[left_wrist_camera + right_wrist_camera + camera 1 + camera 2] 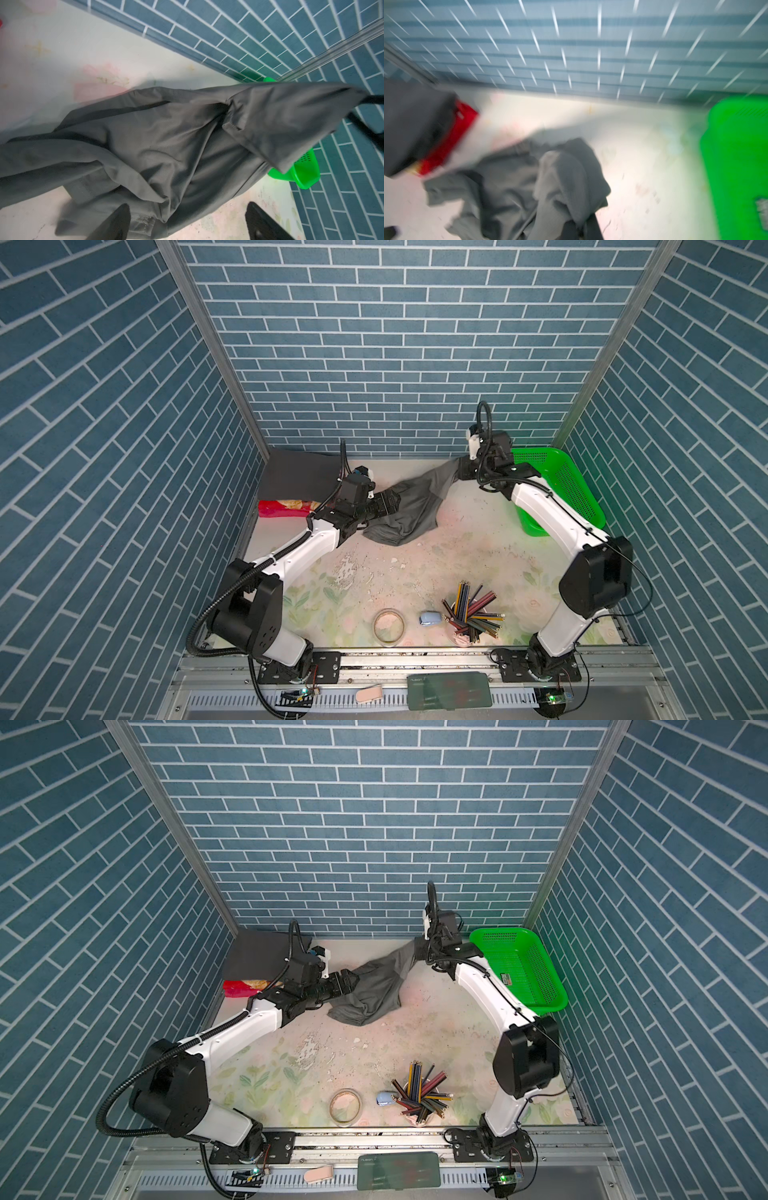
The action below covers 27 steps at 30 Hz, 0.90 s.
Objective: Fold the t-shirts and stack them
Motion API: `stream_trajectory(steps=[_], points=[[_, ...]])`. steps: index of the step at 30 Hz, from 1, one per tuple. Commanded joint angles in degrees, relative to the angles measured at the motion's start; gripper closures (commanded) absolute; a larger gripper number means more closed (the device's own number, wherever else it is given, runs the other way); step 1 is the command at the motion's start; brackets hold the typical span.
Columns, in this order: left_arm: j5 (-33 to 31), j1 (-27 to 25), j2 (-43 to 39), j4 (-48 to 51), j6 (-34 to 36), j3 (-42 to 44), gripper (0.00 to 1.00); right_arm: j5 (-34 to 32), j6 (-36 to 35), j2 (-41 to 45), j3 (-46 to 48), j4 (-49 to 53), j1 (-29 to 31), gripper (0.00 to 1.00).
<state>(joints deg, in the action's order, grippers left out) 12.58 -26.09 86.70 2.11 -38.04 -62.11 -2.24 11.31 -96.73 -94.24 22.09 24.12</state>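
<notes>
A mid-grey t-shirt [409, 510] [374, 994] lies crumpled at the back middle of the table. My right gripper [463, 468] [419, 948] is shut on one corner of it and holds that corner stretched up above the table; in the blurred right wrind view the cloth [529, 187] hangs from the gripper [583, 228]. My left gripper [391, 501] [351, 982] stands open at the shirt's left edge. In the left wrist view its fingers [116, 224] stand wide apart over the cloth [166, 135]. A charcoal t-shirt [297, 479] [257, 955] lies folded flat at the back left.
A green mesh basket [557, 485] [523, 969] stands at the back right behind the right arm. A red snack bag [282, 508] lies under the charcoal shirt's front edge. Near the front stand a cup of coloured pencils [471, 614], a tape roll [389, 626] and a small blue object [430, 618].
</notes>
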Motion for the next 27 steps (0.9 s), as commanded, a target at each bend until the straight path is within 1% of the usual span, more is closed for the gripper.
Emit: stream_trajectory(steps=[1,3,5,8,10,12,18,20,23,24,26,27], points=[[1.5,-0.2,-0.7,-0.4,1.1,-5.7,0.11,-3.3,-4.7,6.9,-6.8,0.5,0.0,1.0],[1.8,-0.2,-1.4,0.2,1.8,-8.7,0.11,-2.8,-5.4,9.4,-9.9,-1.7,0.1,1.0],[1.7,-0.3,-2.4,0.5,2.9,-11.3,0.11,-0.4,-5.4,11.5,-12.1,-5.4,0.0,1.0],[1.2,0.0,-4.1,0.5,4.1,-13.2,0.11,6.7,-2.3,11.5,-15.8,-10.9,0.0,1.0],[0.7,0.3,-5.3,0.3,4.2,-12.9,0.11,11.9,1.1,8.0,-20.2,-10.2,0.2,1.0],[0.1,1.0,-6.4,0.0,4.0,-11.4,0.11,15.1,3.7,3.0,-23.3,-8.6,1.1,1.0],[0.3,4.9,-9.8,-0.1,1.9,-4.2,0.11,20.1,8.2,-10.4,-22.4,-5.9,7.0,1.0],[0.7,6.6,-10.8,-0.2,1.4,-2.0,0.11,21.5,10.5,-15.1,-21.9,-4.7,8.1,1.0],[1.0,8.0,-11.6,0.0,1.5,0.1,0.11,24.9,13.5,-19.2,-20.7,-4.7,8.3,1.0],[1.0,8.5,-11.8,0.2,1.7,0.6,0.11,25.1,14.0,-20.0,-20.2,-4.8,8.3,0.94],[1.0,9.0,-11.9,0.6,1.7,1.6,0.11,23.7,13.4,-20.6,-19.8,-3.6,8.2,0.77],[1.0,9.3,-11.9,0.7,1.6,2.0,0.11,22.8,12.4,-20.6,-19.9,-2.5,8.2,0.68]])
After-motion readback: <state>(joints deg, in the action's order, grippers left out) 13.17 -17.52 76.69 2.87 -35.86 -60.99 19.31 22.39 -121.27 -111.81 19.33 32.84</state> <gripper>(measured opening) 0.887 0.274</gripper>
